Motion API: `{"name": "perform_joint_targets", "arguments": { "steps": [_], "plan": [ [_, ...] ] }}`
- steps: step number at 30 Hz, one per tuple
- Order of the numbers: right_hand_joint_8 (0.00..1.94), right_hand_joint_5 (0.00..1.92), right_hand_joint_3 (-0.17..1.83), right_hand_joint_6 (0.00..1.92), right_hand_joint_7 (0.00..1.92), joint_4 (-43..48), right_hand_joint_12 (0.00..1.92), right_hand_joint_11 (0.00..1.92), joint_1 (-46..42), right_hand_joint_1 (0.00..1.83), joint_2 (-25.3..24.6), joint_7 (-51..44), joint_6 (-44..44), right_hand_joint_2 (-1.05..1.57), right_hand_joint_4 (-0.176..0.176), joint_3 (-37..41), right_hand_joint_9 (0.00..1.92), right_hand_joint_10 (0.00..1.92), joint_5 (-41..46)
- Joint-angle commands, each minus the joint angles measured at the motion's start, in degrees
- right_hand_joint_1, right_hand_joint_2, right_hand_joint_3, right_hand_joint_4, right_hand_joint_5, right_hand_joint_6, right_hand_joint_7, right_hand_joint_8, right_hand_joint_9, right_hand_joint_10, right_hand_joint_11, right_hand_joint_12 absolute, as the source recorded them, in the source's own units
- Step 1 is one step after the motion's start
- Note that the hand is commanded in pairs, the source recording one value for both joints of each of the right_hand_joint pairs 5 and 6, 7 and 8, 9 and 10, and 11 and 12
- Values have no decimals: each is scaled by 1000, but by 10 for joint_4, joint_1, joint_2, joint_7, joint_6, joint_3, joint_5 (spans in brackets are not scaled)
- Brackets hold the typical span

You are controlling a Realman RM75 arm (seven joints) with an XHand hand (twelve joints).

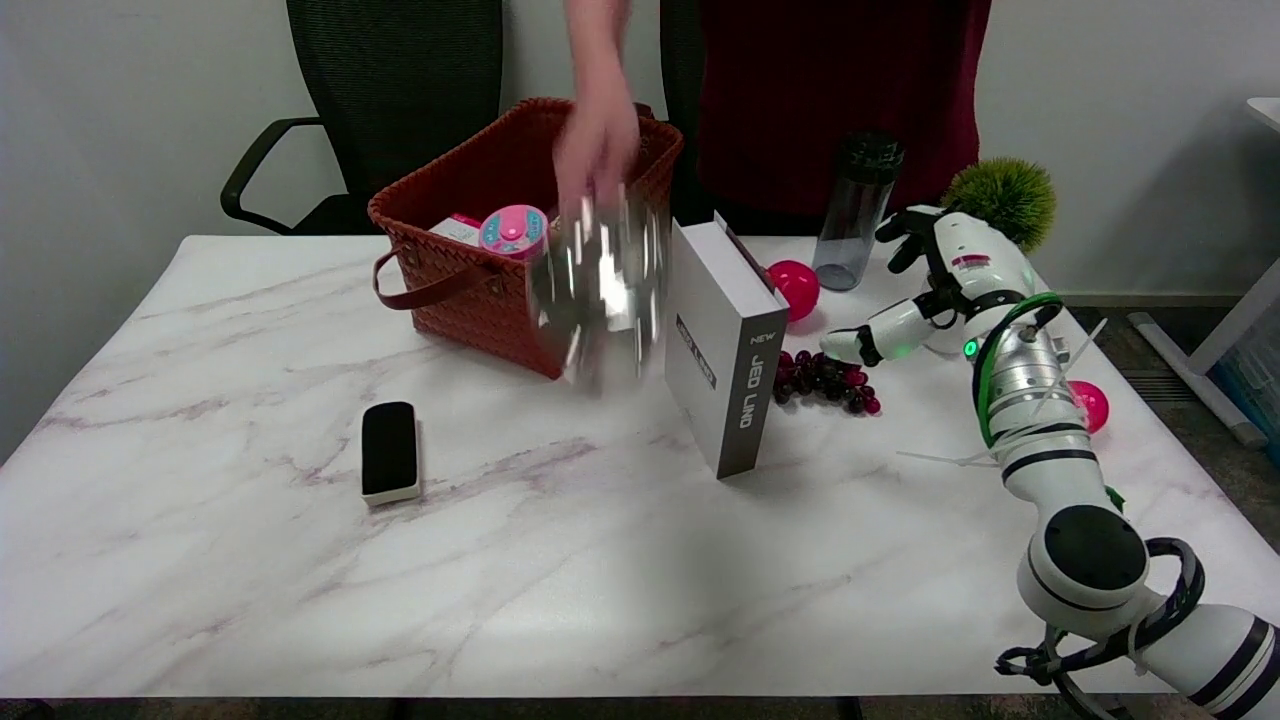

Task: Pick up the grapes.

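A bunch of dark purple grapes lies on the white marble-patterned tabletop, at about three o'clock from the centre, just beside the right face of an upright grey-and-white cardboard box. The robot's right hand, black and white, hovers above and to the three o'clock side of the grapes; its fingers are spread apart and hold nothing, one white fingertip reaching toward the bunch without clearly touching it. A glossy pink ball sits at twelve o'clock from the grapes, and a clear plastic bottle with a black cap stands just past it. A fuzzy green ball sits behind the hand, and a second pink ball shows beside the arm. At eleven o'clock, a woven red-brown basket holds a pink round toy. A person's hand holds a blurred shiny metal bowl in front of the basket. A black-and-white eraser block lies at nine o'clock.
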Motion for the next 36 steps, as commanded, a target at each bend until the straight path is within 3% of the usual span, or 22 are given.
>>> {"name": "perform_joint_targets", "arguments": {
  "steps": [1, 26, 31, 36],
  "plan": [
    [825, 576, 762, 576, 825, -76, 244, 244, 20, 1087, 2, 1, 98, -187, 0, 6, 551, 551, 122],
    [757, 509, 800, 509, 757, -148, 213, 213, 46, 1081, -7, 1, 176, -192, 0, 19, 521, 521, 180],
    [469, 390, 838, 390, 469, -152, 222, 222, 54, 1068, -6, 1, 182, -279, 0, 19, 443, 443, 180],
    [403, 340, 826, 340, 403, -156, 204, 204, 63, 1065, -7, 1, 185, -281, 0, 11, 417, 417, 180]
  ]
}}
